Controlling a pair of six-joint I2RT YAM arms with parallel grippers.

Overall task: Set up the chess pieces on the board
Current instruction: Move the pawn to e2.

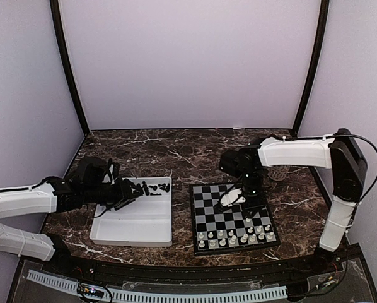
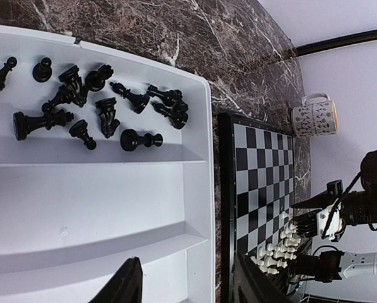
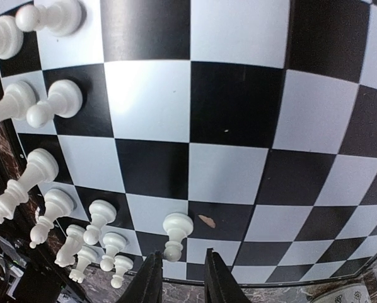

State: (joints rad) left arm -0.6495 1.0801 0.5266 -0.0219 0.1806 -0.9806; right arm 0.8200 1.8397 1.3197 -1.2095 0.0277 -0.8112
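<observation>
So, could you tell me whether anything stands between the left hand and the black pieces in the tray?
Nothing visible does. The left hand is open over the tray, and the black pieces lie loose in its far compartment. Only the low dividers cross the tray floor between them, and the hand looks high enough to pass over these.

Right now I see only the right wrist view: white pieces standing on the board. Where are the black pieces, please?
Observer: The black pieces lie, mostly tipped over, in the far compartment of a white tray, which sits just left of the board.
Operator: Thank you. Does the left arm hold one of them?
Observer: No. The left fingers are open and empty, hovering by the tray's left edge.
</observation>
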